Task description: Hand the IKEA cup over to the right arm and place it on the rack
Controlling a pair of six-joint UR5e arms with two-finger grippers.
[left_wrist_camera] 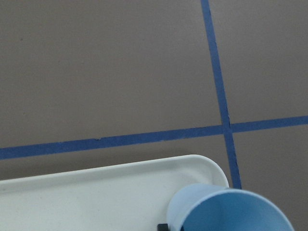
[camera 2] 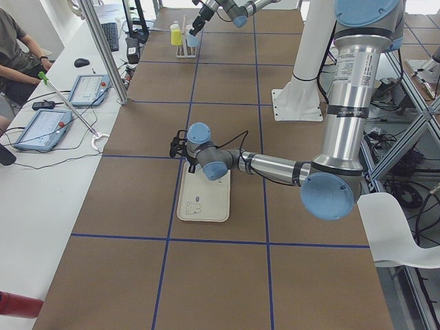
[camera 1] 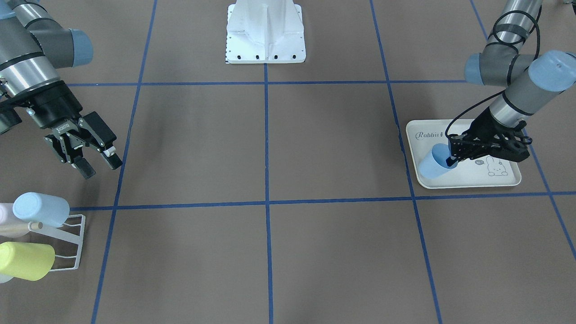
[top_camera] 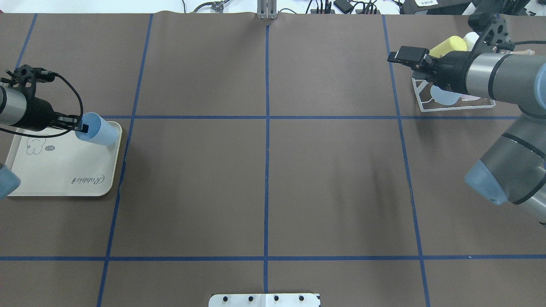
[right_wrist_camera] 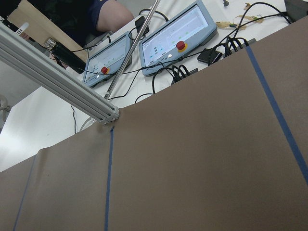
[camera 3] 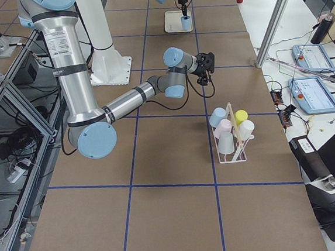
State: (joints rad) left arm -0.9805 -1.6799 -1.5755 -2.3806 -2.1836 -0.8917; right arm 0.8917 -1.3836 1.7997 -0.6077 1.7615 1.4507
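The light blue IKEA cup (camera 1: 432, 165) is tilted on its side over the corner of the cream rabbit-print tray (camera 1: 468, 182). My left gripper (camera 1: 450, 158) is shut on the cup's rim, with one finger inside the mouth. The cup also shows in the overhead view (top_camera: 97, 130) and the left wrist view (left_wrist_camera: 231, 211). I cannot tell whether the cup touches the tray. My right gripper (camera 1: 96, 164) is open and empty, hovering close to the white wire rack (camera 1: 72, 245). The rack (top_camera: 426, 104) holds a blue cup (camera 1: 40, 209), a yellow cup (camera 1: 27, 261) and others.
The robot's white base (camera 1: 265, 31) stands at the middle of the table's robot side. Blue tape lines mark a grid on the brown table. Tablets, cables and an aluminium post (right_wrist_camera: 62, 82) are at the operators' side beyond the table edge.
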